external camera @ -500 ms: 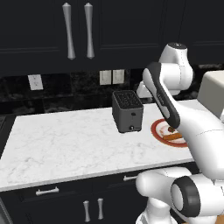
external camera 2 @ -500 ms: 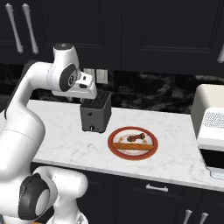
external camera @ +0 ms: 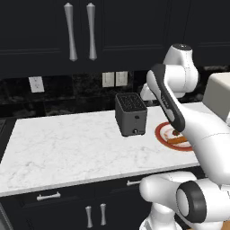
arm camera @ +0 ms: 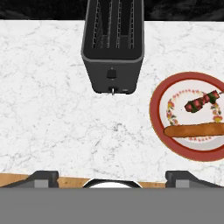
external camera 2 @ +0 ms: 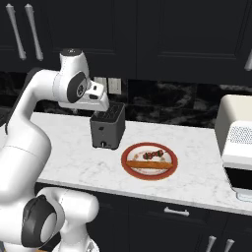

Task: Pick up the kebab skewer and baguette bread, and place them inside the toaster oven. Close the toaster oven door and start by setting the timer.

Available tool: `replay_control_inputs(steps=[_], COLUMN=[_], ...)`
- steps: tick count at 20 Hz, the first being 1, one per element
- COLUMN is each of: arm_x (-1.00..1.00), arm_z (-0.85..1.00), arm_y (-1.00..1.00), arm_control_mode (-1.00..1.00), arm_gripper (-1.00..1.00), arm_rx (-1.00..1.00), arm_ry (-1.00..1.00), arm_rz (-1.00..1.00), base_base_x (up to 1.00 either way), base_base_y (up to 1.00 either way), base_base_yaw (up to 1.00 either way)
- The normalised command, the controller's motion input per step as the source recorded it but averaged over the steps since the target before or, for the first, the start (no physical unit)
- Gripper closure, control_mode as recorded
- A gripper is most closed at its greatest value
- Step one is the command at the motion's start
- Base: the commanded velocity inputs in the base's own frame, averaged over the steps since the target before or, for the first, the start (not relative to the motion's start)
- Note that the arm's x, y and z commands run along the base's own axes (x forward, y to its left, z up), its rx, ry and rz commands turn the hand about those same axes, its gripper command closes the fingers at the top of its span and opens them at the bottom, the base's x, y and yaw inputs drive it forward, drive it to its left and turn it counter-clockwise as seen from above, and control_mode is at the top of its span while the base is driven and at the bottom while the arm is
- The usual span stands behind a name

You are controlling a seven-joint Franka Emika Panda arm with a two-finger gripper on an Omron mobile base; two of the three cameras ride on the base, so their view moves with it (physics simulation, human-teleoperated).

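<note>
Spread wide and holding nothing, our jaws point(arm camera: 112, 177) hover above the marble tabletop point(arm camera: 52, 109), on the near side of the dark slot toaster point(arm camera: 113, 48). Right of that toaster sits a red-rimmed plate point(arm camera: 157, 98) carrying the kebab skewer point(arm camera: 201, 101) and, beside it, the baguette bread point(arm camera: 194, 130). Further right of the toaster stands the toaster oven point(external camera 2: 237, 142). We read no writing or brand anywhere.

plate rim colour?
Red-brown rim on the plate, around a white centre with a small floral ring. Clearest in the hand view.
</note>
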Motion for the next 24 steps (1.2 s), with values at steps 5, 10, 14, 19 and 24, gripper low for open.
replay_control_inputs(steps=[5, 10, 14, 19, 24], arm_x=[0.0, 0.0, 0.0, 0.0, 0.0], arm_z=[0.0, 0.0, 0.0, 0.0, 0.0], arm_y=[0.0, 0.0, 0.0, 0.0, 0.0], arm_control_mode=[1.0, 1.0, 1.0, 1.0, 1.0], arm_gripper=[-1.0, -1.0, -1.0, -1.0, -1.0], arm_rx=[0.0, 0.0, 0.0, 0.0, 0.0], arm_ry=[0.0, 0.0, 0.0, 0.0, 0.0], arm_rz=[0.0, 0.0, 0.0, 0.0, 0.0], base_base_x=[0.0, 0.0, 0.0, 0.0, 0.0], base_base_y=[-0.21, -0.56, -0.53, -0.52, -0.53], base_base_yaw=[0.0, 0.0, 0.0, 0.0, 0.0])
